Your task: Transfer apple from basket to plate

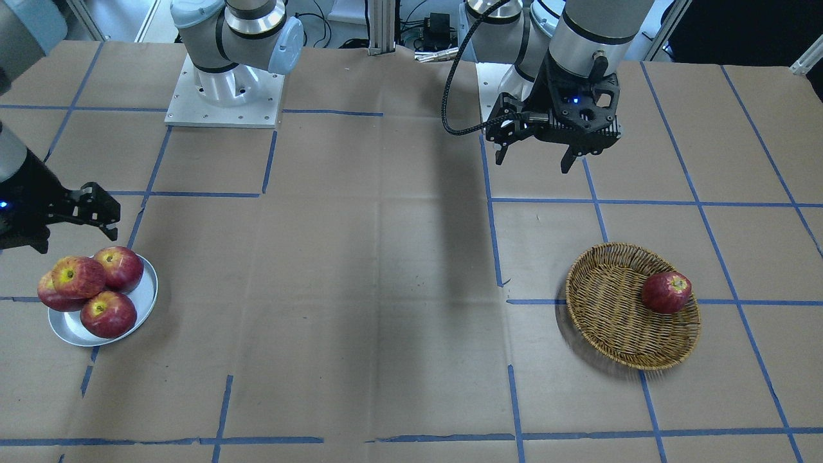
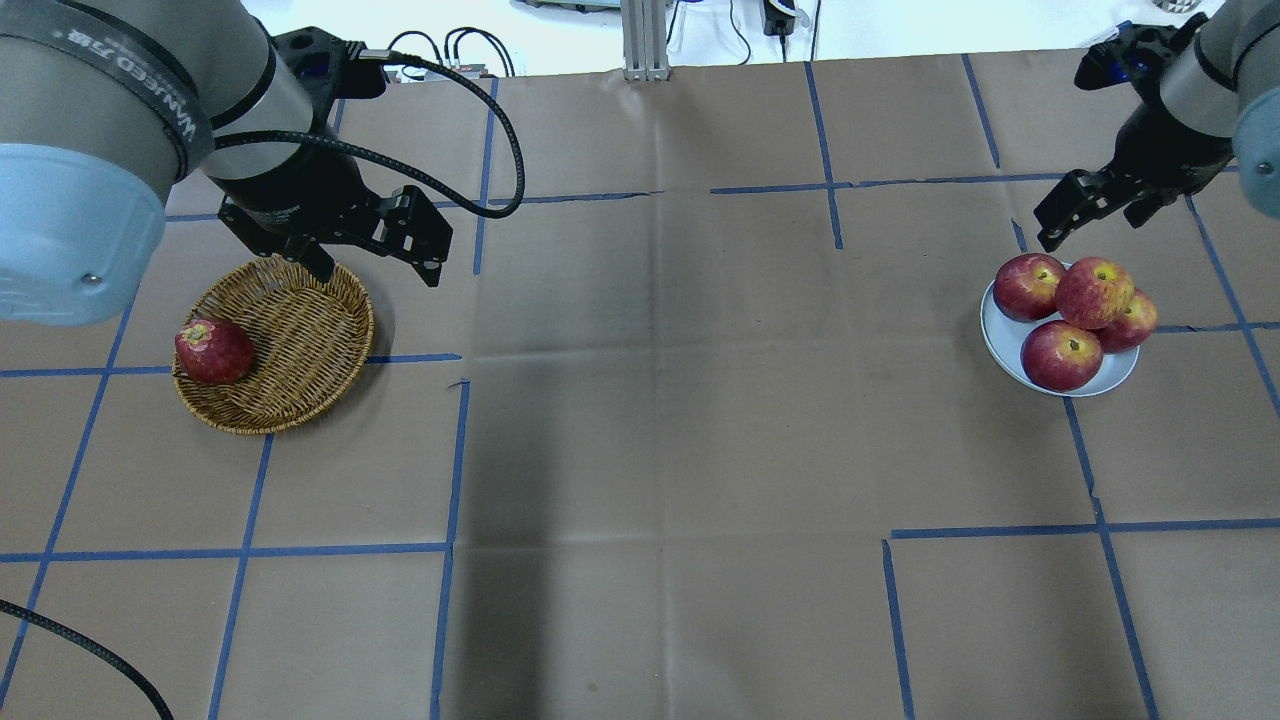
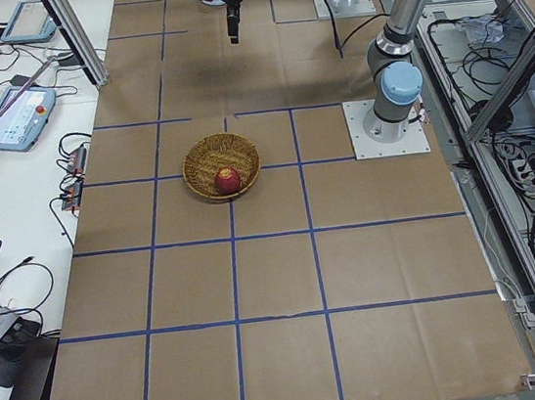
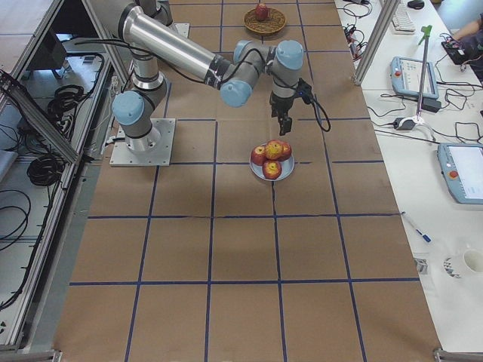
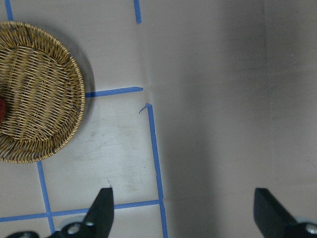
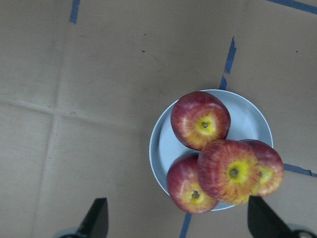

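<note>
Drop-off looks basically done imo: the lighter pinkish-orange streaked apple w/ the big yellow stem patch sits atop three darker red apples on the round pale-blue plate. The right gripper hangs just above, jaws wide apart, holding nothing. The left gripper is spread open too, empty, near the round tan wicker basket w/ one dark red apple. Next the right arm prob needs a straight lift, bc that stacked apple could roll.
</note>
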